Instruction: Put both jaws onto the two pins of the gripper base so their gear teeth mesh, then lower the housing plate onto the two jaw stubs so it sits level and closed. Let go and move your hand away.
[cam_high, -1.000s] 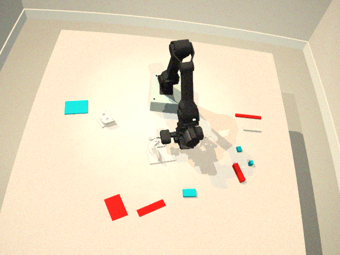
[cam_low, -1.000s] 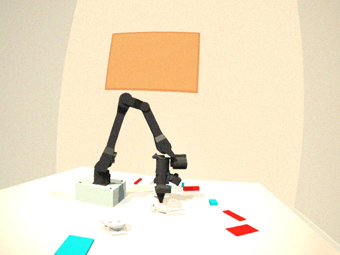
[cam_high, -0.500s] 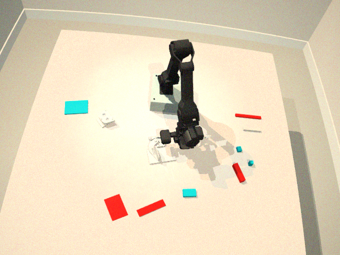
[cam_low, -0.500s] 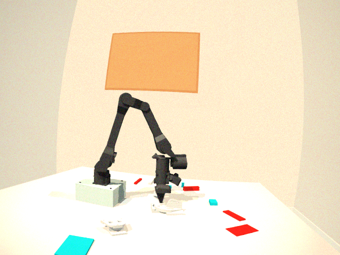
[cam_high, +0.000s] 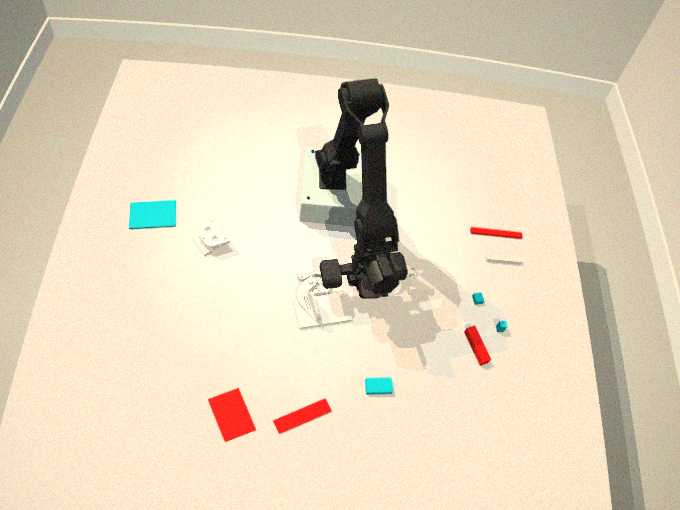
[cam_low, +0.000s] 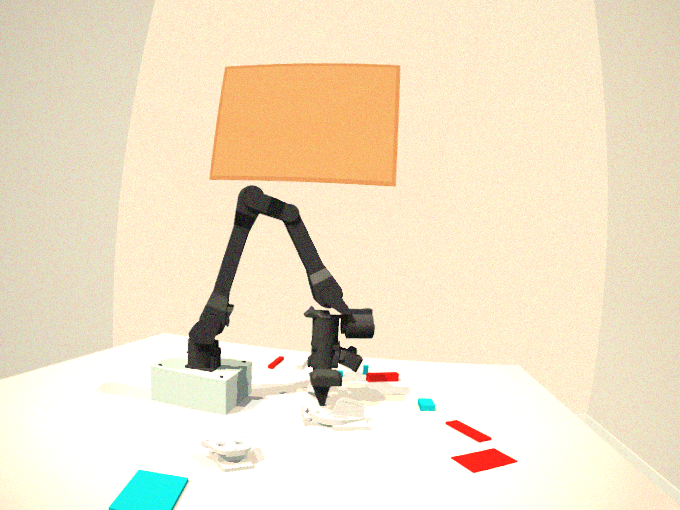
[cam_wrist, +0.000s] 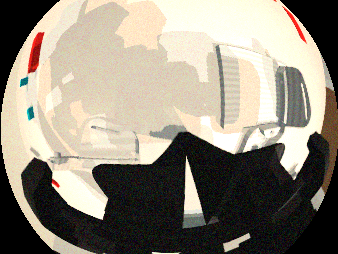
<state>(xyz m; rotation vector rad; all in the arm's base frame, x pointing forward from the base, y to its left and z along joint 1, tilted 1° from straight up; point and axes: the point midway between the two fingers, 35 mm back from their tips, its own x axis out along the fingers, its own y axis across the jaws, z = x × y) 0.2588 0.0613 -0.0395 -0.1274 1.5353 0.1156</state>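
Note:
My gripper (cam_low: 321, 402) (cam_wrist: 182, 136) is shut with nothing seen between its fingertips. It points down just above the table, beside a white assembly (cam_low: 329, 419) (cam_wrist: 295, 95) that has a curved arm and a flat plate. In the top view this assembly (cam_high: 303, 299) lies left of the hand, whose fingertips are hidden there. Another pale part (cam_wrist: 115, 144) lies on the other side of the fingers and is mostly hidden under the arm in the top view. A small white part (cam_high: 212, 236) (cam_low: 229, 447) with round features stands farther left. I cannot tell whether the parts' teeth mesh.
The arm's base box (cam_high: 328, 214) (cam_low: 189, 387) is behind. A cyan plate (cam_high: 152, 214) lies left, a red plate (cam_high: 231, 414) and red bar (cam_high: 302, 415) in front, with a cyan block (cam_high: 378, 385). Right are a red block (cam_high: 477, 345), cyan cube (cam_high: 477, 298) and red rod (cam_high: 495, 232).

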